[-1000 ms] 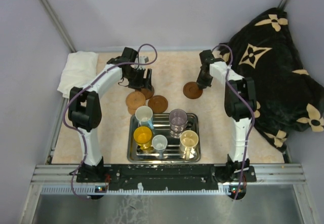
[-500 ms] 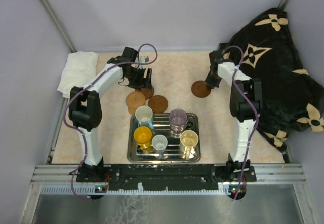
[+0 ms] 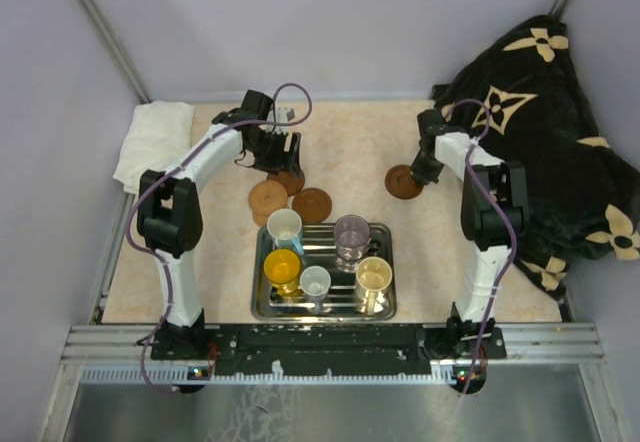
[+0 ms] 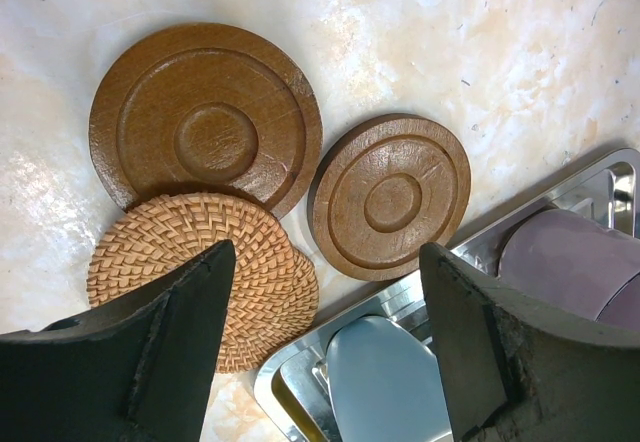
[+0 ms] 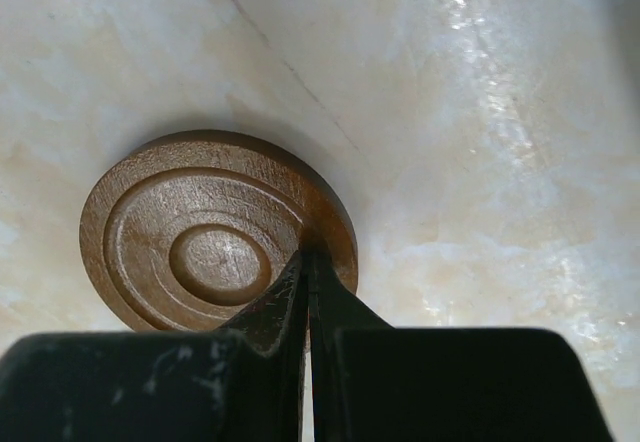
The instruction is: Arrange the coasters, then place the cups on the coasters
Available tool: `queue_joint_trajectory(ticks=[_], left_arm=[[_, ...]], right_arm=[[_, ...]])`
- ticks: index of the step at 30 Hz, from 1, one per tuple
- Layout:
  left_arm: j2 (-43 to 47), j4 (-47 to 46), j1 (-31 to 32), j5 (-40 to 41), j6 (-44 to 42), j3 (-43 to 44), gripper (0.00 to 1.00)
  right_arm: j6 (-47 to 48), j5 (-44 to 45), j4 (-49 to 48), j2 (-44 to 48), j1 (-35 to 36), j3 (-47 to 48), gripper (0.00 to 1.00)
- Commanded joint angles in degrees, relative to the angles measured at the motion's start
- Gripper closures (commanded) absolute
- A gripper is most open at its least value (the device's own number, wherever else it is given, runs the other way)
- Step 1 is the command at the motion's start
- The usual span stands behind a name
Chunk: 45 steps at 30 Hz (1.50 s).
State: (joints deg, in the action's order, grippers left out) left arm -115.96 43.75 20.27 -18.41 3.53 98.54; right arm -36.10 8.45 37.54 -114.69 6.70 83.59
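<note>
From above, five cups (image 3: pixel 315 282) are seen standing in the steel tray (image 3: pixel 325 312), and reddish-brown coasters (image 3: pixel 312 204) are clustered on the counter (image 3: pixel 350 152) just beyond the tray's far left corner. One more coaster (image 3: pixel 403 182) lies apart, beyond the tray's far right corner. Only the left wrist view shows that a woven mat (image 4: pixel 200 262) lies against the larger wooden disc (image 4: pixel 205 117), with a smaller disc (image 4: pixel 390 197) beside the tray's rim (image 4: pixel 590 177). The left arm is bent at the elbow and the left tool (image 3: pixel 283 152) is held above the cluster, pointing down with its jaws spread wide and nothing between them. The right arm is stretched forward. The right tool (image 5: pixel 305 257) is closed tight, its tips set on the rim of the lone coaster (image 5: pixel 200 232).
</note>
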Motion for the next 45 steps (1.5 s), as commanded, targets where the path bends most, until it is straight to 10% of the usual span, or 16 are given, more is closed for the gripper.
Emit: queue_joint_trajectory(ticks=[1, 12, 38, 45], left_arm=[[-0.64, 0.37, 0.45, 0.79, -0.75, 1.47, 0.19], [5.62, -7.74, 0.38, 5.93, 3.17, -6.04, 0.13], [14.12, -10.67, -3.53, 18.50, 16.52, -16.63, 0.08], [13.92, -10.40, -3.65, 18.74, 16.69, -16.45, 0.06]], right_arm=[[3.51, 7.13, 8.33, -0.88, 0.76, 3.40, 1.00], [14.69, 8.37, 13.21, -3.77, 12.20, 28.44, 0.92], [24.49, -14.36, 9.07, -12.78, 28.28, 26.73, 1.00], [25.01, -15.87, 9.85, -15.03, 30.45, 29.64, 0.78]])
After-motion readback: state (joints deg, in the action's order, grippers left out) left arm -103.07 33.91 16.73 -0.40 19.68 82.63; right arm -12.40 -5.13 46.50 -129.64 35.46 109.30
